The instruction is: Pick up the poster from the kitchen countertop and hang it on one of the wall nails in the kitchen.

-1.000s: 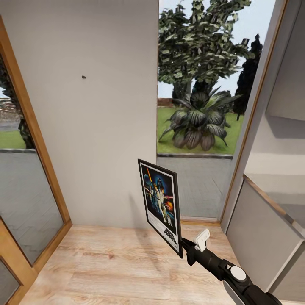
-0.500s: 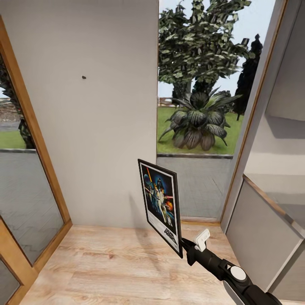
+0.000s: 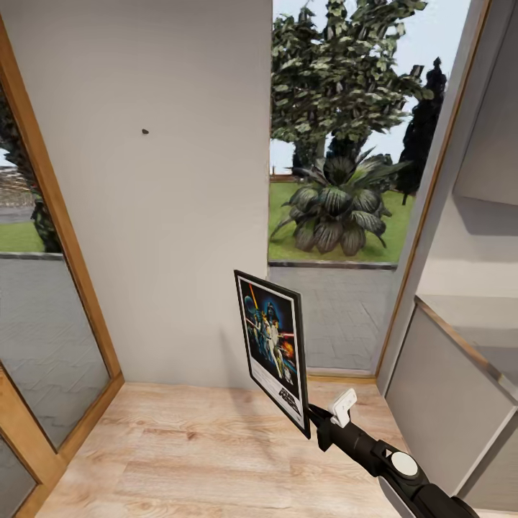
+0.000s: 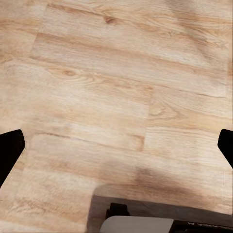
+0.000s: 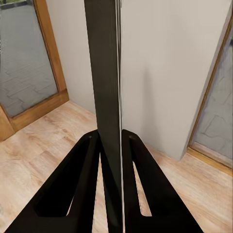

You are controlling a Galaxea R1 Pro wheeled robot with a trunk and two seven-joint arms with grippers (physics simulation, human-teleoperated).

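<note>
Head view has your right gripper [image 3: 311, 416] clamped on just the poster's [image 3: 271, 345] right edge, held upright well below the wall nail [image 3: 144, 132]. Thin grip, so it could pivot or slip while you're lifting it.

From my seat the only lettering I can find, besides small light print on a black robot part in the left wrist view, is on the poster [image 3: 272, 349] in the head view: a dark title strip set in the white border along its bottom edge. The poster is turned at an angle and the strip is small, so I cannot truly make out the letters; it looks like a two-line title, but I would not vouch for the words. In the right wrist view I see the poster edge-on, with no print showing.
</note>
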